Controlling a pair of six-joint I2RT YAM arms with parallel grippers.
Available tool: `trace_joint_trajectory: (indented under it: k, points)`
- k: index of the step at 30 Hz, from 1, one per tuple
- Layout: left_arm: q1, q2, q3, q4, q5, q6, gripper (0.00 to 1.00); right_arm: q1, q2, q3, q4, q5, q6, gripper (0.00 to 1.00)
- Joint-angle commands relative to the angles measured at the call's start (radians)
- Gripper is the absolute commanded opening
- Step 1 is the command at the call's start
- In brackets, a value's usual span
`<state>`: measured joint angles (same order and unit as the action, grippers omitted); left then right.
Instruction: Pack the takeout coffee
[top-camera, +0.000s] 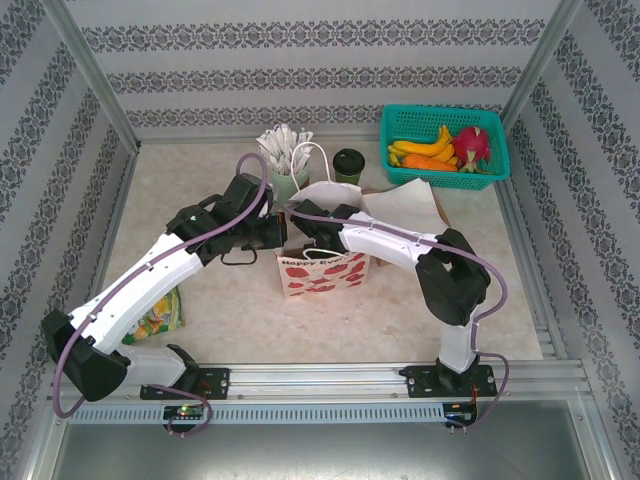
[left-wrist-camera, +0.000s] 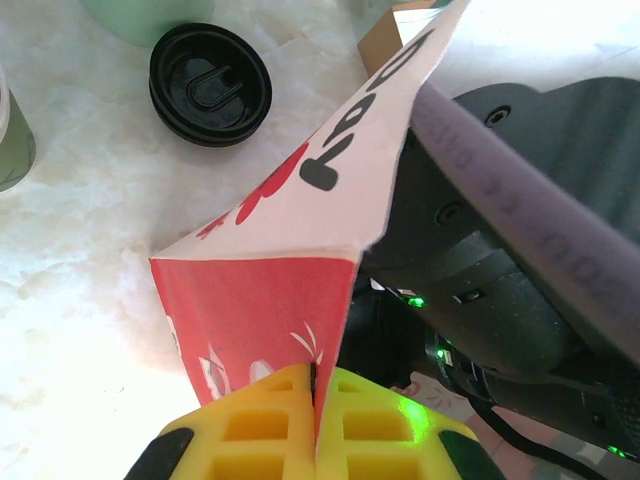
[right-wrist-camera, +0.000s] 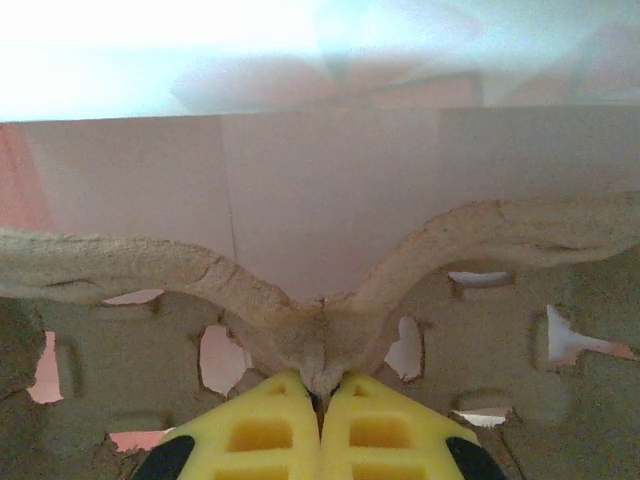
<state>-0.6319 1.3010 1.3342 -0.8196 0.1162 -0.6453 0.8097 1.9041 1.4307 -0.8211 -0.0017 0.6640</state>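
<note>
- Bag (left-wrist-camera: 260, 310) rim: clamped in left gripper (left-wrist-camera: 315, 385); hold the mouth wide.
- Cardboard tray (right-wrist-camera: 130, 345) inside bag: pinched by right gripper (right-wrist-camera: 322, 395); lower it level.
- Coffee cup (top-camera: 348, 163): behind bag, untouched.

The paper bag (top-camera: 322, 272) at the middle of the counter (top-camera: 250, 340) is white with red blotchy prints and black lettering. Beyond it, the takeout coffee (top-camera: 348, 165) shows a green band under a black lid. The cup of sticks (top-camera: 288, 182) is mint green, its sticks white. The far-right basket (top-camera: 440, 112) is teal, holding yellow bananas (top-camera: 422, 146) and a pink dragon fruit (top-camera: 470, 143). The counter is cream and marbled; the fingers (left-wrist-camera: 260, 430) are yellow; the cup carrier (right-wrist-camera: 150, 330) is dull brown.
</note>
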Motion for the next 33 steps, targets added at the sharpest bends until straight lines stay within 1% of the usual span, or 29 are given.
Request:
trace_joint_trajectory:
  k: [1,8,13,16,20,23,24,25,26,28,29,30,33]
  points:
    - [0.018,-0.021,0.03,-0.021,0.017,-0.012,0.0,0.01,0.03,-0.03,0.025,0.04,0.039,0.04]
    - [0.028,-0.04,0.031,-0.019,0.01,-0.008,0.0,0.009,0.056,-0.067,0.041,0.029,0.015,0.15]
    - [0.032,-0.052,0.024,-0.011,-0.003,-0.006,0.0,0.009,0.045,-0.071,0.046,0.018,-0.005,0.26]
    - [0.034,-0.048,0.015,-0.014,-0.009,0.011,0.0,0.009,0.004,-0.052,0.054,-0.005,-0.026,0.34]
    - [0.034,-0.039,0.014,-0.036,-0.024,0.042,0.0,0.009,-0.068,-0.028,0.062,-0.02,-0.072,0.49]
    - [0.034,-0.039,0.011,-0.041,-0.029,0.065,0.0,0.006,-0.105,-0.023,0.056,-0.018,-0.106,0.51]
    - [0.034,-0.04,0.01,-0.042,-0.03,0.071,0.0,0.006,-0.111,-0.027,0.055,-0.016,-0.119,0.5]
    - [0.034,-0.041,0.01,-0.042,-0.032,0.076,0.0,0.003,-0.112,-0.034,0.054,-0.012,-0.133,0.47]
    - [0.033,-0.042,0.008,-0.041,-0.033,0.079,0.0,0.001,-0.11,-0.04,0.051,-0.007,-0.14,0.39]
    - [0.034,-0.043,0.008,-0.041,-0.035,0.084,0.0,-0.007,-0.097,-0.057,0.051,-0.006,-0.154,0.11]
    - [0.034,-0.044,0.007,-0.041,-0.035,0.084,0.0,-0.007,-0.091,-0.064,0.057,-0.008,-0.16,0.03]
    - [0.034,-0.045,0.006,-0.04,-0.034,0.084,0.0,-0.007,-0.084,-0.071,0.064,-0.012,-0.167,0.0]
    - [0.034,-0.045,0.005,-0.037,-0.029,0.085,0.0,-0.007,-0.059,-0.078,0.085,-0.01,-0.183,0.0]
